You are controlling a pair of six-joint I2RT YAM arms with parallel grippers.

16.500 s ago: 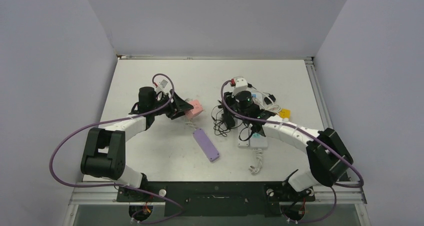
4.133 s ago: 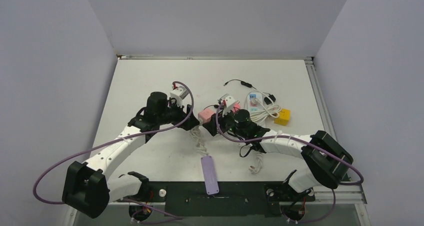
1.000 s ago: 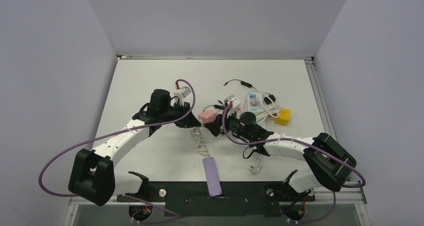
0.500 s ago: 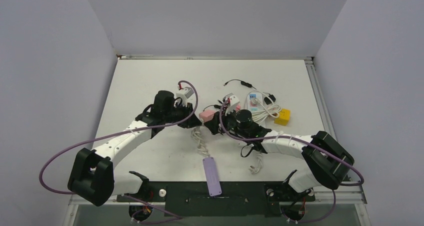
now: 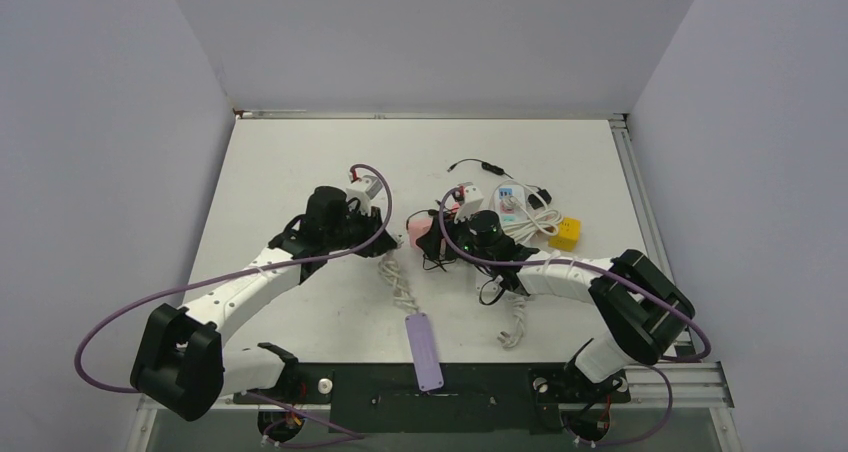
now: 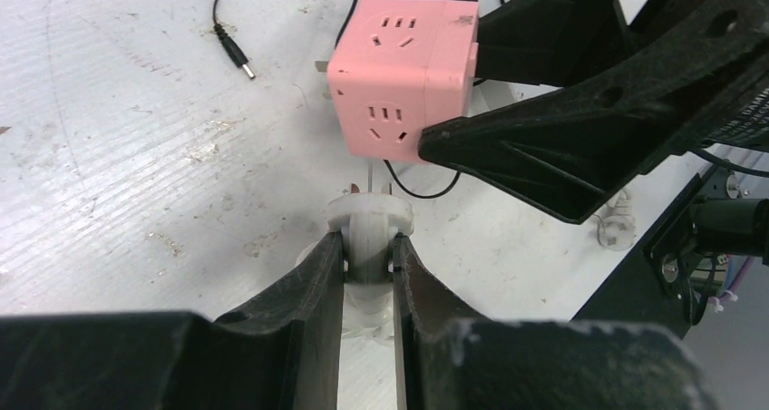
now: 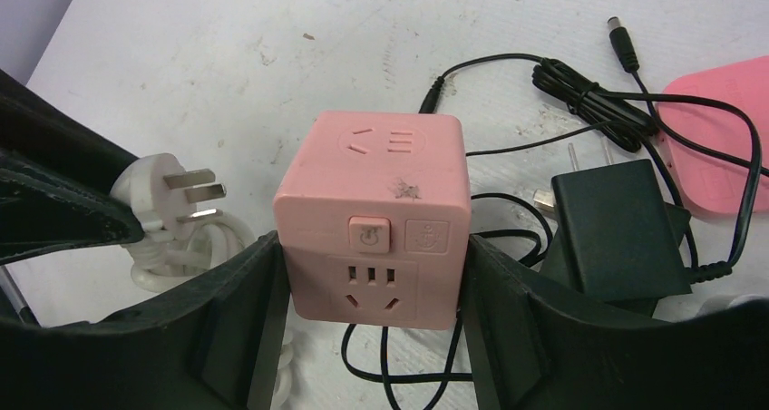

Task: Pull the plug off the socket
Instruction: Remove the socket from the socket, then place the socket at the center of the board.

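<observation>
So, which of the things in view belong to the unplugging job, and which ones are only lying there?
For the job:
pink cube socket, held in the right pincer
white plug, held in the left pincer, its prongs outside the socket
purple strip, on the white plug's cord

Only lying there:
black adapter
black cable
yellow block
white power strip

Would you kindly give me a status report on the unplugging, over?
Left gripper shut on white plug. Right gripper shut on pink socket cube. Plug out, prongs bare, clear of cube. Black adapter and cables beside cube.
</observation>
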